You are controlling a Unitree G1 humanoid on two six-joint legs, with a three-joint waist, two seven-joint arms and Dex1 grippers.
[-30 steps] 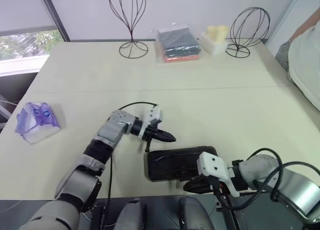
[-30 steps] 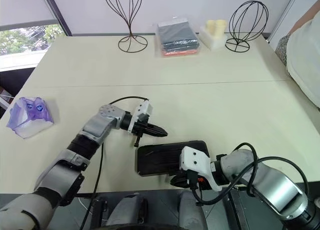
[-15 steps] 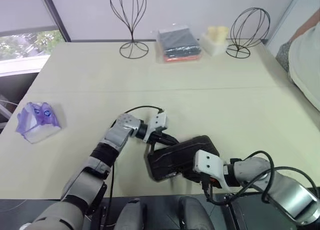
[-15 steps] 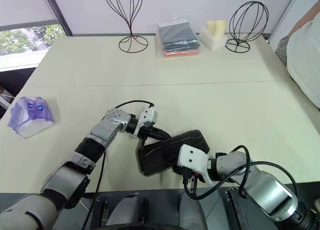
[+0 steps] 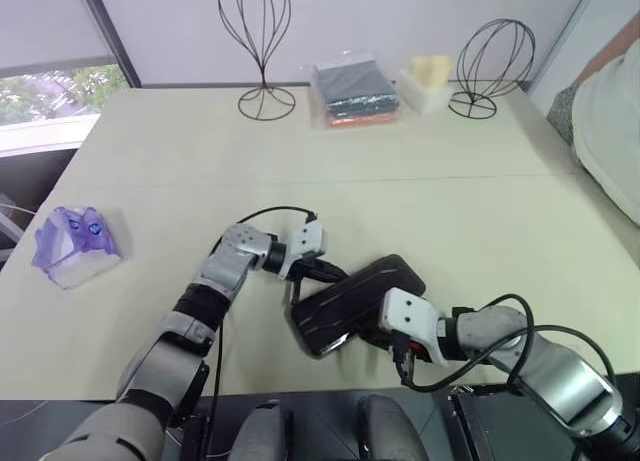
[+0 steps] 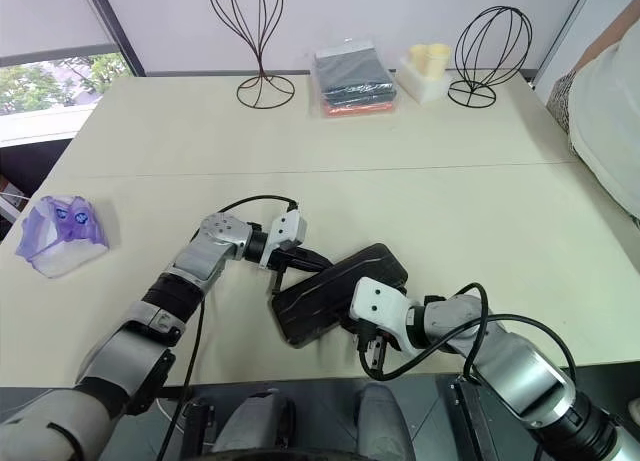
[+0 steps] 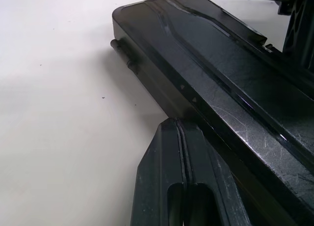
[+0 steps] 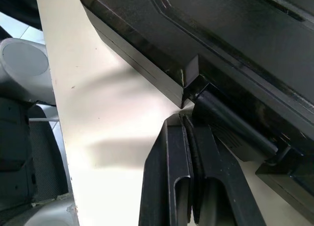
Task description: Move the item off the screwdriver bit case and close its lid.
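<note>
One screwdriver bit case (image 5: 350, 301) lies skewed near the front edge of the counter (image 5: 450, 211), its lid (image 6: 335, 291) down and dark. Two grippers flank the case: the left gripper (image 5: 325, 272) at its far-left edge, fingers (image 7: 179, 187) pressed together and holding nothing, tips against the case's side; the right gripper (image 6: 368, 343) at its near edge, fingers (image 8: 189, 187) likewise shut and empty. Beyond the case stand two wire stands (image 5: 257, 41), one wrapped cloth stack (image 5: 355, 89) and one pale box (image 5: 428, 81). One purple-and-clear bag (image 5: 72, 243) lies far to the case's left. No writing is legible.
</note>
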